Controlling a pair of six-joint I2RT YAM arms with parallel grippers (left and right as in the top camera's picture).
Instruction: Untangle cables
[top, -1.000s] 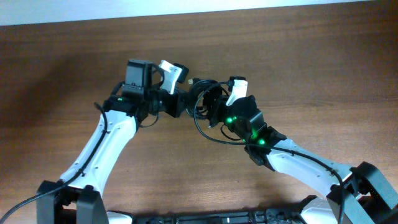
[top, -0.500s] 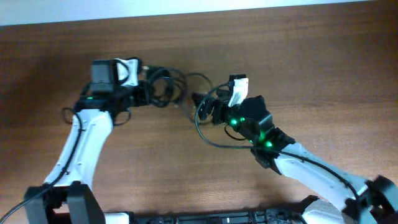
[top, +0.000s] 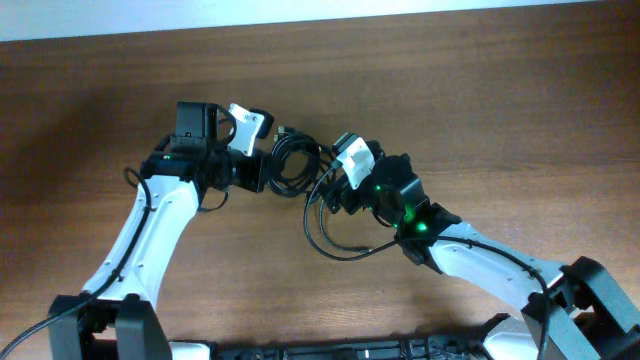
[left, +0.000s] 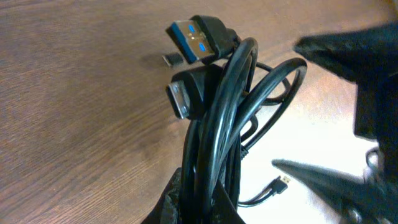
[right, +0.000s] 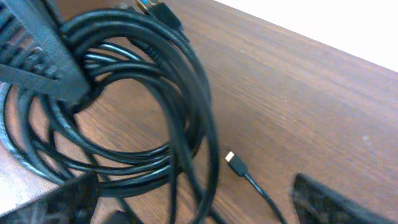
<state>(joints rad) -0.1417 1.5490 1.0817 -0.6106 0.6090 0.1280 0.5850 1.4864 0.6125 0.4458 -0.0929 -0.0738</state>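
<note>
Cables (top: 292, 160) sit coiled, clamped tight in the left pincer (top: 265, 168) so the right pincer (top: 328, 190), spread wide and empty just beside them, can probably pick a loop free.

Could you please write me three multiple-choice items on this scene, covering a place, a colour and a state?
1. The small loose plug is: A) in the air; B) atop an arm; C) in a box.
2. The USB plug has an insert that is: A) red; B) blue; C) white.
3. The left end effector is: A) open and empty; B) shut on the cables; C) out of view.
Key: 1 A, it hangs by its cable; 2 B, blue shows in the left wrist view; 3 B, it clamps the coil.
</note>
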